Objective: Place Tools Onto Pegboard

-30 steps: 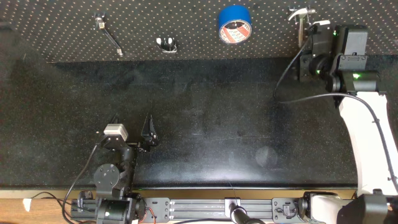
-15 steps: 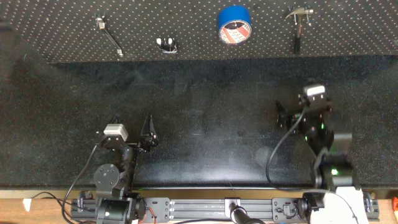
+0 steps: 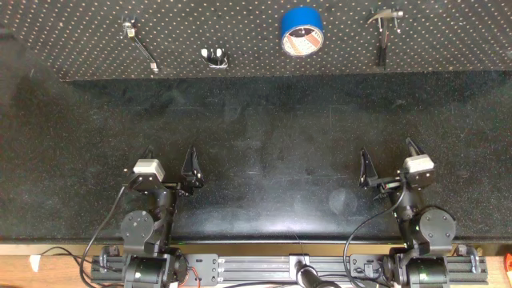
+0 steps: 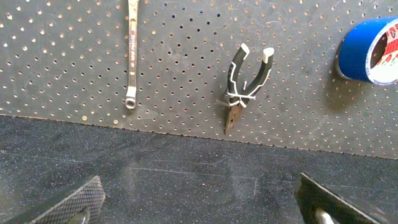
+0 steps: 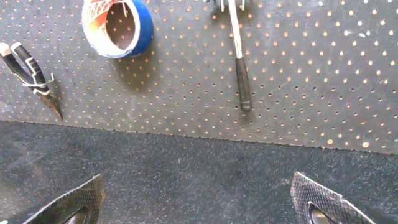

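Four tools hang on the pegboard (image 3: 240, 24) at the back: a wrench (image 3: 140, 46) (image 4: 131, 53), pliers (image 3: 214, 57) (image 4: 244, 84) (image 5: 32, 73), a blue tape roll (image 3: 302, 31) (image 4: 370, 50) (image 5: 117, 25) and a hammer (image 3: 383, 34) (image 5: 237, 53). My left gripper (image 3: 170, 168) (image 4: 199, 199) rests open near the front left of the black mat, holding nothing. My right gripper (image 3: 388, 164) (image 5: 199, 199) sits open at the front right, also holding nothing. Both face the pegboard from a distance.
A black mat (image 3: 264, 144) covers the table between the arms and the pegboard. The arm bases and a rail (image 3: 296, 264) run along the front edge.
The right arm has drawn back from the hammer at the pegboard's upper right to the front right of the mat. The hammer stays hanging. The left arm is unmoved.
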